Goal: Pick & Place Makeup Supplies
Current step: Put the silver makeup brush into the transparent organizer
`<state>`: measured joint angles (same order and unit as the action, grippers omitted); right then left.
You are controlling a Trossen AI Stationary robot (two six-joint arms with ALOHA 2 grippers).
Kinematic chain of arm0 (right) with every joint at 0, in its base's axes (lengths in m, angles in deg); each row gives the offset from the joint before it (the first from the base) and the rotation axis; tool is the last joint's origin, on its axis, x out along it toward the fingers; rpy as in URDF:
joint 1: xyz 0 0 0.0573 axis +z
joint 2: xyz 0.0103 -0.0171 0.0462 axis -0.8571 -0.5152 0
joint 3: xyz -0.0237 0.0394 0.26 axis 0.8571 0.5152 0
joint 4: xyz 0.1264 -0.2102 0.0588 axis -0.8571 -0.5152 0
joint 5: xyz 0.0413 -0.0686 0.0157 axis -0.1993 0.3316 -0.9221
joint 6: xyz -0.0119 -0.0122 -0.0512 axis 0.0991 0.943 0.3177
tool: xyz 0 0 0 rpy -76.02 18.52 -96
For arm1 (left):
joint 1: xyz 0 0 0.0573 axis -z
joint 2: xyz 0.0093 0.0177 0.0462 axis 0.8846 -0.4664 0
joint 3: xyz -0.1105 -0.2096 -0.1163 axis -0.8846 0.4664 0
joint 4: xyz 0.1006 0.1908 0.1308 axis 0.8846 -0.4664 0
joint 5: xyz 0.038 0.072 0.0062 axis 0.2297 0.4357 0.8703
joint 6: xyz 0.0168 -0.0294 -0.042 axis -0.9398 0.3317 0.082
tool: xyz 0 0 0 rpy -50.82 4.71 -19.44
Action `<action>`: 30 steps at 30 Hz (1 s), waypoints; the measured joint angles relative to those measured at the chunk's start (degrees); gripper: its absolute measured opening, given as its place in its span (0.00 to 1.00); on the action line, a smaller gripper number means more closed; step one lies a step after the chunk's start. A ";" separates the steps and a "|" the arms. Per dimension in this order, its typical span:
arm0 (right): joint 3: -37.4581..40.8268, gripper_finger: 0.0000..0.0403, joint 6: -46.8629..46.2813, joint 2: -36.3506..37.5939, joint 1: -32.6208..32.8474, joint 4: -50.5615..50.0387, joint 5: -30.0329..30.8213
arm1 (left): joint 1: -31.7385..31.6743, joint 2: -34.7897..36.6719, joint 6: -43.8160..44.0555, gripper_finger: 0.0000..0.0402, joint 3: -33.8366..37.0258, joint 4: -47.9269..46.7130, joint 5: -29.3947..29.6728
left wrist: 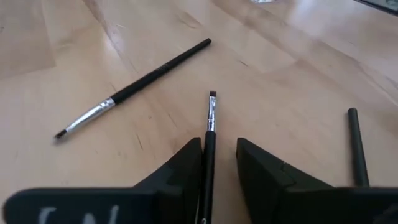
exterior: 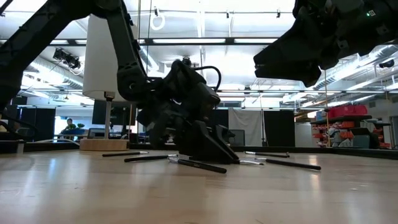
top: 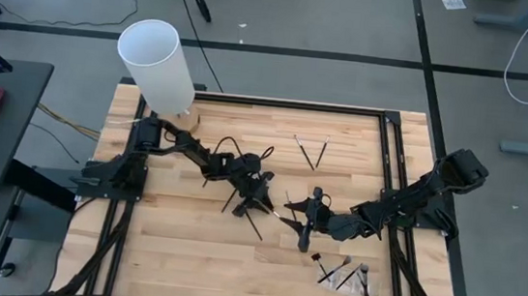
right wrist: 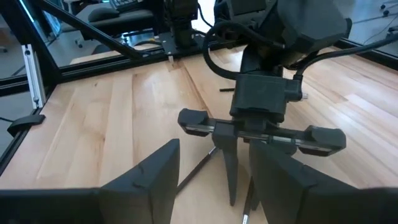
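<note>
A: Your left gripper (top: 251,201) is down on the surface (top: 186,247), fingers slightly apart straddling a thin makeup brush (left wrist: 209,127), not pinching it.

B: Anything close by?

A: A second brush (left wrist: 134,88) lies just beside it, a dark handle (left wrist: 356,146) on the other side. Right gripper (top: 303,231) sits near, jaws spread, facing yours. White cylinder (top: 157,67) stands at the far corner; more brushes (top: 344,270) near the front edge.

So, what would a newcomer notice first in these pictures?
Probably the tall white cylinder at the table's far left corner. Next, the left pincer low at mid-table, a thin brush lying between its parted fingers, with the right pincer close beside it and more brushes scattered nearby.
</note>
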<state>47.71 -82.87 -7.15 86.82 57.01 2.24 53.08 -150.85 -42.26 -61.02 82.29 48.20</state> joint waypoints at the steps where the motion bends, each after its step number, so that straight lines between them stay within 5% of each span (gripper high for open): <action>1: 0.00 0.48 0.02 0.00 0.02 0.09 0.00 | -0.40 -0.02 -0.50 0.25 0.00 -0.70 -0.02; 9: 0.00 0.48 0.02 0.00 0.61 1.31 -0.62 | -2.07 0.16 -3.82 0.03 -0.11 -3.71 0.36; 30: 0.00 0.48 -0.47 0.00 3.72 1.56 -0.45 | -2.42 6.20 2.42 0.03 0.66 -6.47 0.07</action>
<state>47.71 -83.33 -7.15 90.54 58.56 1.80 50.66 -144.65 -39.83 -60.36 75.82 48.27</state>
